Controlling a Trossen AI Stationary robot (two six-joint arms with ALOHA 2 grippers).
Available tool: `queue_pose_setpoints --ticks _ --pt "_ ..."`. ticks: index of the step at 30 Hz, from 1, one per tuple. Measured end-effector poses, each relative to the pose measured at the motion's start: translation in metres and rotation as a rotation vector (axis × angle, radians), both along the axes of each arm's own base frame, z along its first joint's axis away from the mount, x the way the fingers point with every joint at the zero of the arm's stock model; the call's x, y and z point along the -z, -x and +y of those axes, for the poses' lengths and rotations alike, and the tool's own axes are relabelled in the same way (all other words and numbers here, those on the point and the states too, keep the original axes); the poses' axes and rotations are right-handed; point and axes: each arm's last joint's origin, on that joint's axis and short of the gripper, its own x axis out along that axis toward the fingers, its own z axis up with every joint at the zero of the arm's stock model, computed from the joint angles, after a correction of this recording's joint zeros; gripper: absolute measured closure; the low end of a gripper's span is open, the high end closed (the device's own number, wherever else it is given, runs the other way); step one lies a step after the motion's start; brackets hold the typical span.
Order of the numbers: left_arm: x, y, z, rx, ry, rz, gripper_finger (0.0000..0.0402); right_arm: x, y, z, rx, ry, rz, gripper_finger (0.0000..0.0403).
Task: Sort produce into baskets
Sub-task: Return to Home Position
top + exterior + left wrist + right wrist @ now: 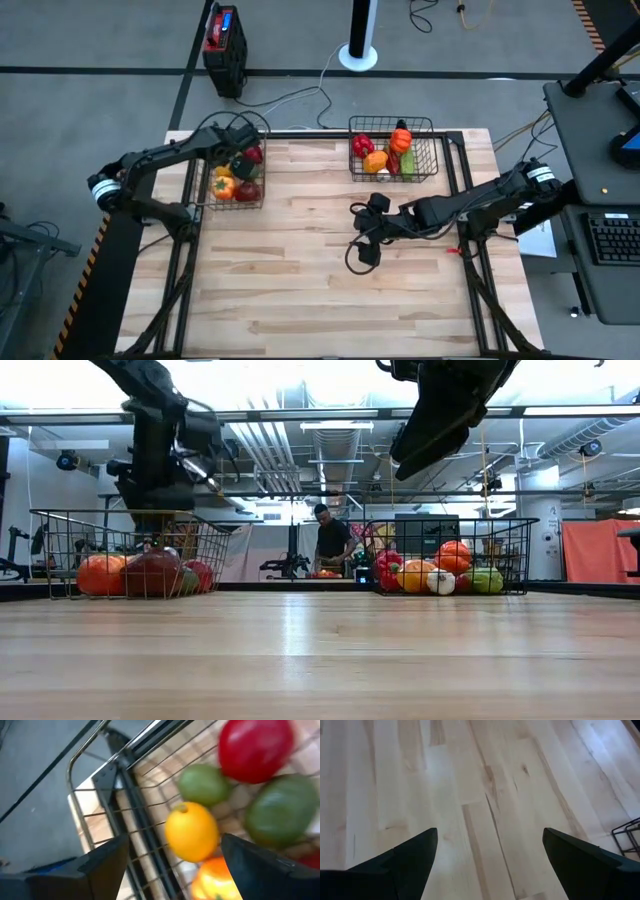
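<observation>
Two black wire baskets stand at the table's far side. The left basket (236, 172) holds red, yellow, green and orange produce, among them a yellow piece (191, 831), a red piece (255, 747) and a green piece (280, 810). My left gripper (175, 840) hangs open just above this basket (130, 555), holding nothing. The right basket (393, 150) holds red, orange, green and a small white piece (441, 582). Over bare wood at mid-table, my right gripper (490, 832) stands open and empty, well above the table (362, 222).
A black box with a red top (224, 40) stands on the floor beyond the table's far left corner. A desk with a keyboard (610, 235) sits to the right. A person (330, 545) stands in the room behind. Bare wood (300, 290) spans the table's near half.
</observation>
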Motion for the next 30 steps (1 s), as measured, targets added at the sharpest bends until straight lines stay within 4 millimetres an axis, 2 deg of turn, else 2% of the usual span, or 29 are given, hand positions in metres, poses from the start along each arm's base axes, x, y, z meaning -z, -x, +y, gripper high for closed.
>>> queue_pose_setpoints --ticks 4,7,10,13,18,22,25,30 --pt "-0.013 -0.009 -0.024 0.076 -0.044 -0.078 0.0102 0.001 0.0 0.0 -0.01 0.019 -0.001 0.0051" --pt "-0.025 -0.019 -0.053 0.179 -0.084 -0.167 0.0102 0.004 -0.003 0.0 -0.041 0.044 -0.05 0.0051" --pt "-0.037 -0.033 -0.089 0.352 -0.119 -0.292 0.0102 0.01 -0.005 0.0 -0.08 0.07 -0.123 0.0051" --pt "-0.047 -0.046 -0.13 0.597 -0.152 -0.399 0.0102 0.017 -0.006 -0.004 -0.105 0.114 -0.205 0.0051" --pt "-0.059 -0.053 -0.192 0.863 -0.161 -0.59 0.0102 0.022 -0.005 -0.01 -0.001 0.212 -0.252 0.0051" --pt "-0.063 -0.056 -0.234 0.996 -0.165 -0.737 0.0102 0.026 -0.003 -0.011 0.046 0.207 -0.255 0.0051" --pt "-0.064 -0.06 -0.251 1.022 -0.31 -0.785 0.0102 0.031 -0.001 -0.009 -0.002 0.246 -0.267 0.0051" --pt "-0.062 -0.067 -0.252 1.122 -0.373 -0.864 0.0102 0.032 0.001 -0.008 -0.158 0.243 -0.436 0.0051"
